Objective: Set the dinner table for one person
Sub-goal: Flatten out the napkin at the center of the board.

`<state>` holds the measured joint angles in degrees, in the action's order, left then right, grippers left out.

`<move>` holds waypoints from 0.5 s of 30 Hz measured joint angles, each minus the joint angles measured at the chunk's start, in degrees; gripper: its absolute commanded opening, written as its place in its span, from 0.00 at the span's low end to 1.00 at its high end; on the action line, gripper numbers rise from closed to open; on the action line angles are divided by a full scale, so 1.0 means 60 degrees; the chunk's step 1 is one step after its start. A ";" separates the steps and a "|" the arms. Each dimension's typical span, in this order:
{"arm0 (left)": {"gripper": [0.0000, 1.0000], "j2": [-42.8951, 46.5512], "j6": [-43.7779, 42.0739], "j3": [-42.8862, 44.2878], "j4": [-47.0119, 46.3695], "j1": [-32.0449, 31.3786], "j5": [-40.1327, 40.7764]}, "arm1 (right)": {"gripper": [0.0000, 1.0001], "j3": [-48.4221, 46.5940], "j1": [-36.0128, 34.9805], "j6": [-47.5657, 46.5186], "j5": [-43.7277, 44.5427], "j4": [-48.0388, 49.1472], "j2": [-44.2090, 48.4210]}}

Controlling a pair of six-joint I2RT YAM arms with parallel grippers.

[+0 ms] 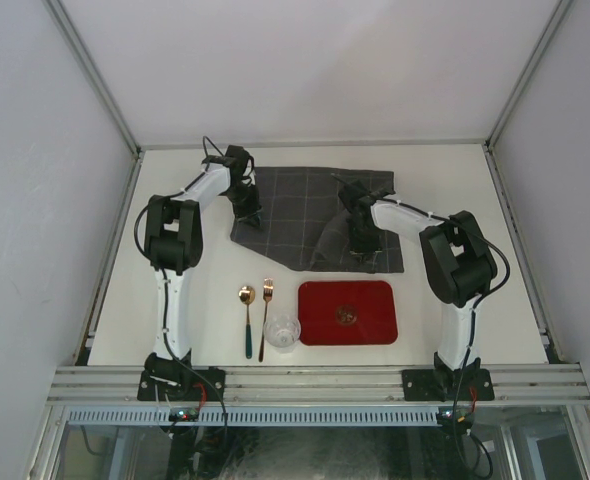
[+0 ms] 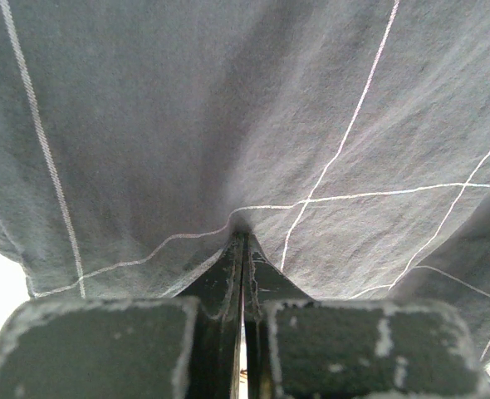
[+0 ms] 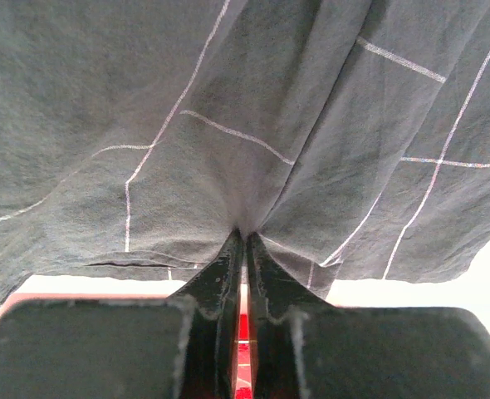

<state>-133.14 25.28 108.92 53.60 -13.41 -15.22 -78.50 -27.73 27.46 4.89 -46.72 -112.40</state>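
**A:** Over on the left gripper (image 2: pixel 243 237), the jaws are pressed right together with a pinch of the dark grey checked cloth (image 2: pixel 228 125) puckered up at the tips.

**B:** Same on the right gripper (image 3: pixel 243 236): clamped shut on a fold close to the cloth's near edge. Creases fan out from the bite, and there's a sliver of red showing underneath.

**A:** That's the red tray (image 1: pixel 347 312). Pull back and the dinner table (image 1: pixel 455 185) is the big off-white top under everything. The cloth is rumpled by the right gripper, and the tray, fork (image 1: pixel 266 318), spoon (image 1: pixel 247 320) and a small glass bowl (image 1: pixel 282 331) are lined up towards the near rail.

**B:** So it's a two-handed cloth move, I'd say. What makes it go well?

**A:** Raise both pinches together and level. Draw them apart just enough to take the slack out, because that ridge by the right arm needs flattening.

**B:** And the risks?

**A:** The hanging edge could sweep the cutlery or tip that bowl if it travels low. Thin fabric can also slip from a small bite, so go slow with even tension and lower it flat before letting go.
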 measured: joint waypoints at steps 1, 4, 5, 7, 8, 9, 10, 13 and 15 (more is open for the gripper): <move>0.00 0.0000 0.0000 0.0000 0.0000 0.0000 -0.0004 | 0.00 0.0000 0.0000 0.0004 0.0000 -0.0004 0.0000; 0.00 0.0000 0.0000 0.0000 0.0000 0.0000 -0.0004 | 0.00 0.0000 0.0000 0.0004 0.0000 0.0000 -0.0011; 0.00 0.0000 0.0000 0.0000 0.0000 0.0000 -0.0004 | 0.00 0.0000 0.0007 0.0004 0.0000 0.0000 -0.0022; 0.00 0.0000 0.0000 0.0000 0.0000 -0.0004 -0.0004 | 0.00 0.0000 0.0018 0.0004 0.0000 -0.0004 -0.0044; 0.00 0.0000 0.0000 0.0000 0.0000 0.0000 -0.0004 | 0.00 0.0000 0.0018 0.0004 0.0004 -0.0007 -0.0051; 0.00 0.0000 0.0000 0.0000 0.0000 0.0000 -0.0004 | 0.00 0.0000 0.0018 0.0004 0.0007 -0.0018 -0.0051; 0.00 0.0000 0.0000 0.0000 0.0000 0.0000 -0.0004 | 0.00 0.0000 0.0018 0.0007 0.0025 -0.0036 -0.0051; 0.00 0.0000 0.0000 -0.0015 -0.0007 0.0000 -0.0040 | 0.00 0.0000 0.0018 0.0029 0.0186 -0.0135 -0.0033; 0.00 0.0000 0.0007 -0.0047 -0.0033 -0.0004 -0.0153 | 0.00 0.0000 0.0018 0.0040 0.0397 -0.0255 0.0044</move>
<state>-133.14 25.32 108.64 53.41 -13.43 -16.14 -78.50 -27.62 27.70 7.27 -48.25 -112.14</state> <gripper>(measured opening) 0.003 0.006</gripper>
